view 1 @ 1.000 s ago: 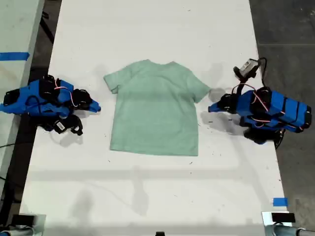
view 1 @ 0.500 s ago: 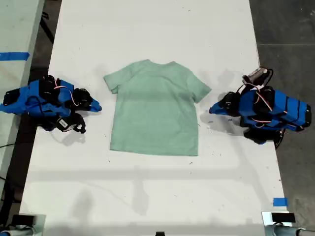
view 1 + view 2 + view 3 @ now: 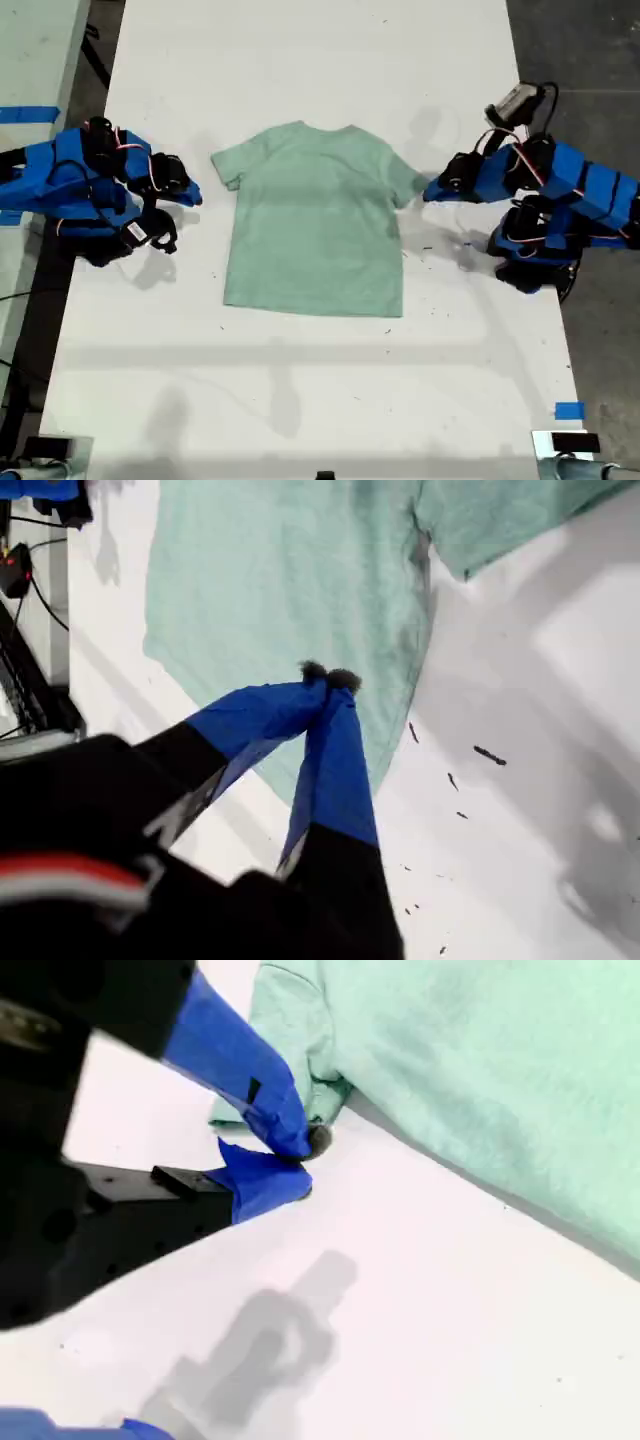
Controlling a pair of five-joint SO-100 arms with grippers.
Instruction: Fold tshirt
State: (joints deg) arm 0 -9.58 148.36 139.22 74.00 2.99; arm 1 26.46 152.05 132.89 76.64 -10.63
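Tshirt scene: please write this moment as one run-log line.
tshirt: flat, unfolded | my first gripper: shut, near sleeve | my second gripper: shut, near other sleeve

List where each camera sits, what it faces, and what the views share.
Exterior view: overhead, looking down on the table and tshirt; both blue arms show, one each side.
First wrist view: rides my first end effector, at the exterior view's right, facing the tshirt's body; its closed fingers show.
Second wrist view: rides my second end effector, at the exterior view's left, facing a sleeve; its fingers show.
Shared: all three show the tshirt.
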